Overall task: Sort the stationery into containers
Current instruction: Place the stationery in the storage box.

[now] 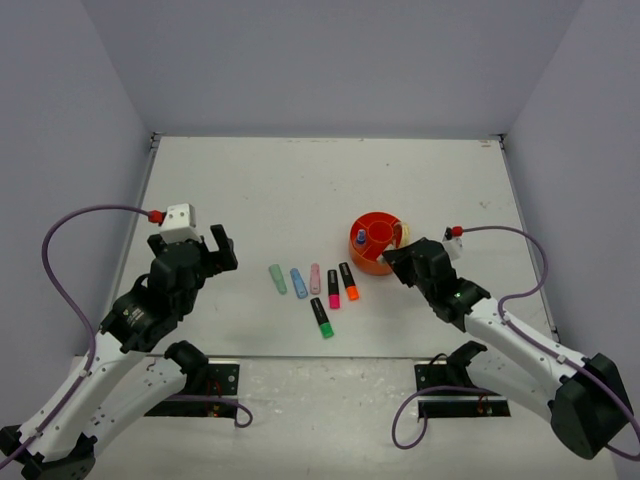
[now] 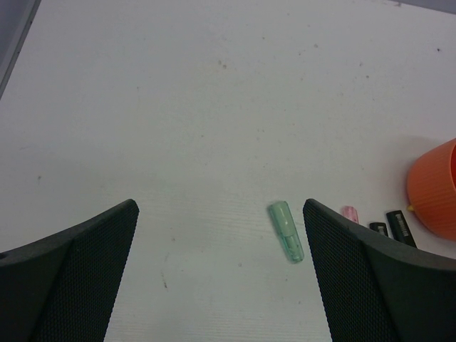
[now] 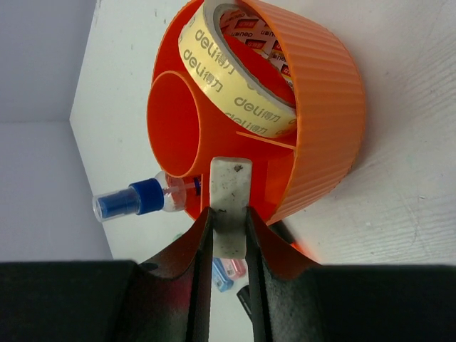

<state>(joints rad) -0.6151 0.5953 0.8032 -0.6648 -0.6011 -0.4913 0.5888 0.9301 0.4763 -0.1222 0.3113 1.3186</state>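
Observation:
The round orange organiser stands right of centre. My right gripper is shut on a dirty white eraser-like block, whose end pokes over the organiser's near wall. A cream tape roll stands in an outer compartment, and a clear bottle with a blue cap leans out of another. Several markers lie left of the organiser: pastel green, blue, pink, and black ones with pink, orange and green caps. My left gripper hovers open to their left, holding nothing.
In the left wrist view the green marker lies just inside the right finger, with the pink marker and the organiser beyond. Grey walls bound the white table on three sides.

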